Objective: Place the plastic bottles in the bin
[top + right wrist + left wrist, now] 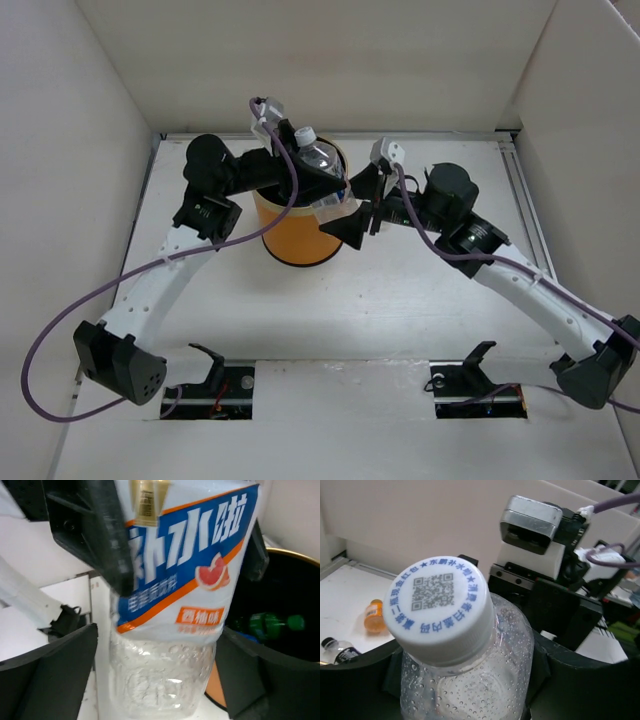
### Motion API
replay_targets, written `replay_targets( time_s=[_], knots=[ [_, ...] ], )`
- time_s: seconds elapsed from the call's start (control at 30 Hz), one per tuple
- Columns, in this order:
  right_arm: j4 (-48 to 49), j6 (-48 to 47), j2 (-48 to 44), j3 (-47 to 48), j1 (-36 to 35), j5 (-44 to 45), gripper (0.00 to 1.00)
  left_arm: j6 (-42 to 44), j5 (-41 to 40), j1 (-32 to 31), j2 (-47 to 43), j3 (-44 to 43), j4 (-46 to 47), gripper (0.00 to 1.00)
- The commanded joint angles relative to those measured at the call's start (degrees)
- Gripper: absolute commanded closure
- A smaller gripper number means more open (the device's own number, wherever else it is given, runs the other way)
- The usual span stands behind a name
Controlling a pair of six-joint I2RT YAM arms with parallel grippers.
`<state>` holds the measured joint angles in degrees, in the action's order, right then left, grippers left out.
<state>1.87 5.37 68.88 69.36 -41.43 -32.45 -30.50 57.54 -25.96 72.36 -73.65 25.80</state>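
Note:
A clear bottle with a white-blue label [318,158] and a white cap [440,600] hangs tilted over the orange bin [298,235]. My left gripper [312,172] is shut on its body, at the label. My right gripper [350,205] is open around the bottle's base [160,680], with a gap at its left finger [55,665]. A green bottle [270,622] lies inside the bin's black interior, below the gold rim [295,555]. An orange bottle [374,616] and a small clear bottle with a dark cap [335,650] lie on the table. The bottle with the plain blue label is out of view.
White walls enclose the table on three sides [330,60]. Both arms meet at the bin's right side. The right wrist's camera housing [535,525] sits close beyond the held bottle. Two black brackets [210,365] [470,365] stand at the near edge.

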Motion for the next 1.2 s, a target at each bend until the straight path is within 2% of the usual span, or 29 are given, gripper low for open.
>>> replay_targets(
  time_s=[0.0, 0.03, 0.1, 0.13, 0.17, 0.23, 0.27, 0.43, 0.53, 0.57, 0.63, 0.7, 0.73, 0.9, 1.03, 1.17],
  knots=[
    [5.07, 0.00, -3.13, -0.28, -0.23, 4.31, 0.00, 3.69, -9.42, 0.47, -2.13, -1.68, -3.81, 0.96],
    [3.07, 0.00, -4.62, -1.06, 0.90, 7.02, 0.00, 4.56, -21.99, 0.47, -2.74, -2.72, -8.88, 0.93],
    [-1.23, 0.00, -5.68, -1.59, 2.49, 12.55, 0.00, 5.36, -34.28, 0.47, -2.75, -4.57, -14.27, 0.99],
    [-3.69, 0.00, -6.21, -1.60, 3.28, 15.89, 0.00, 5.36, -43.47, 1.34, -0.83, -7.62, -19.25, 0.99],
    [-7.63, 0.00, -6.83, -2.12, 4.68, 21.58, 0.00, 5.89, -47.22, 1.95, 0.32, -9.57, -21.47, 0.99],
    [-9.68, -0.53, -8.66, -3.61, 5.92, 24.44, 0.00, 9.40, -51.37, 3.36, 2.16, -12.12, -22.90, 0.99],
    [-10.21, -1.05, -9.29, -4.32, 7.05, 24.45, 0.00, 10.63, -57.22, 3.89, 3.91, -13.18, -22.90, 0.99],
    [-11.00, -1.06, -12.89, -8.27, 9.00, 26.20, 0.00, 15.55, -63.67, 6.27, 10.69, -15.82, -22.37, 0.97],
    [-13.46, -1.59, -14.21, -8.28, 11.36, 29.10, 0.00, 16.26, -65.89, 6.27, 14.12, -15.83, -22.37, 0.75],
    [-14.86, -1.59, -14.74, -8.28, 12.68, 29.63, 0.00, 16.79, -64.50, 6.27, 14.65, -15.83, -22.37, 0.56],
    [-15.92, -1.59, -14.74, -7.58, 14.26, 30.24, 0.00, 16.79, -63.44, 6.27, 15.27, -15.83, -22.37, 0.28],
    [-16.71, -1.59, -14.22, -7.58, 15.76, 30.77, 0.00, 16.79, -62.38, 6.27, 15.27, -15.83, -22.37, 0.05],
    [-17.59, -1.59, -14.21, -7.05, 17.42, 30.78, 0.00, 16.79, -61.15, 6.27, 14.66, -15.30, -22.37, 0.00],
    [-22.34, 2.54, -10.71, -5.82, 20.77, 41.14, 0.00, 16.79, -58.68, 6.27, 11.67, -15.30, -23.52, 0.00],
    [-27.61, 9.72, -3.61, -2.57, 24.28, 47.72, 0.00, 16.18, -58.68, 6.27, 7.46, -15.83, -26.94, 0.00],
    [-30.70, 17.56, 3.61, -0.47, 29.03, 51.16, 0.00, 15.65, -62.37, 6.27, 0.34, -12.50, -26.69, 0.00]
  ],
)
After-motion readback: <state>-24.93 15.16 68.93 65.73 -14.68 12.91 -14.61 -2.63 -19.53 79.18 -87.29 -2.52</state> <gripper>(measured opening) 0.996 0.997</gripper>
